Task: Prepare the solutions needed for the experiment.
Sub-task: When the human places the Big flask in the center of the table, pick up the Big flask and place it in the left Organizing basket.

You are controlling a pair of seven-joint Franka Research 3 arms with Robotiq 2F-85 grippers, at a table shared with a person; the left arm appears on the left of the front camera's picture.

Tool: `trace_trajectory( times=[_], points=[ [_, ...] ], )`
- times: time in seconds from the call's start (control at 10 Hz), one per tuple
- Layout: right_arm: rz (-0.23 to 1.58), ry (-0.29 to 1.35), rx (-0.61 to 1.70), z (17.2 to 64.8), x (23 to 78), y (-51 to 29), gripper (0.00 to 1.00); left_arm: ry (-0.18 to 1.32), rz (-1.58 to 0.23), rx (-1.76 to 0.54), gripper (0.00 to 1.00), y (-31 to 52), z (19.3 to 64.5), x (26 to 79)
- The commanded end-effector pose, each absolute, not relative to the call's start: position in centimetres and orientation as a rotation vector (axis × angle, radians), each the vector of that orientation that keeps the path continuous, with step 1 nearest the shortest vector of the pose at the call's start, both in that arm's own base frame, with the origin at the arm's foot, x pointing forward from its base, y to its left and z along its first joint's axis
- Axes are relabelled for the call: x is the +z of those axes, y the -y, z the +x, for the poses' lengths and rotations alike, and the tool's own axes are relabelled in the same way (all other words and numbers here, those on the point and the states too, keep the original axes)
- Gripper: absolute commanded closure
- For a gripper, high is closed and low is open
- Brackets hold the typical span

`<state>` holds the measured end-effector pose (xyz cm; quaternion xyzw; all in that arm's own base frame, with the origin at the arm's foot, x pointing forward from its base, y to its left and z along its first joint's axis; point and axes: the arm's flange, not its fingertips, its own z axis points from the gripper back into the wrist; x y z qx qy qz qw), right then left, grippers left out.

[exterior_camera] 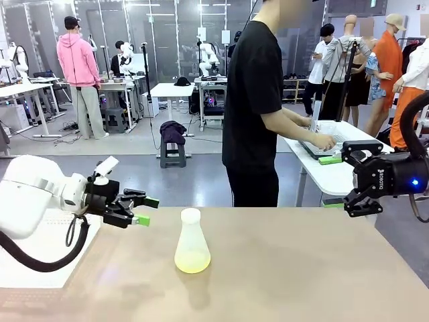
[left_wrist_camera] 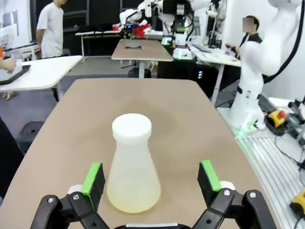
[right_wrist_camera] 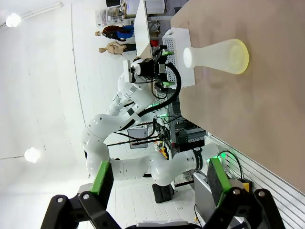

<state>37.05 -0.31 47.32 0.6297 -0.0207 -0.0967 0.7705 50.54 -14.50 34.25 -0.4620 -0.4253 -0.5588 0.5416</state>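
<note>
While both tools, left tool [exterior_camera: 139, 210] and right tool [exterior_camera: 353, 201], are standing apart, the flask [exterior_camera: 192, 243] holding the solutions [exterior_camera: 192, 263] is looking light and smooth; its neck seems best to grasp.

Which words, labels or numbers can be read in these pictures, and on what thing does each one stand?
"ROBOTIQ": small white letters, running vertically on the black body of the right gripper, front view.
Flask with the pale yellow-green solution: no print or scale marks to see.
Left gripper: no print legible.
White signs on the far glass wall: too small to read.
</note>
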Motion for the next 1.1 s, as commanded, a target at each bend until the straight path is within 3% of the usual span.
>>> trace_trajectory(
  times=[0.0,0.3,0.4,0.5,1.0],
  points=[
    [1.376,0.051,-0.203,37.1,47.4,0.3,0.00,1.055,-0.989,-1.314,0.00,15.3,50.2,33.0],
    [1.376,0.051,-0.203,37.1,47.4,0.3,0.00,1.143,-0.951,-1.237,0.00,15.0,51.2,32.2],
    [1.376,0.051,-0.203,37.1,47.4,0.3,0.00,1.098,-1.044,-1.184,0.00,14.5,51.4,32.4],
    [1.376,0.051,-0.203,37.1,47.4,0.3,0.00,1.092,-0.976,-1.247,0.00,14.5,51.1,32.7],
    [1.376,0.051,-0.203,37.1,47.4,0.3,0.00,1.080,-0.990,-1.266,0.00,15.4,51.4,30.9]
  ],
)
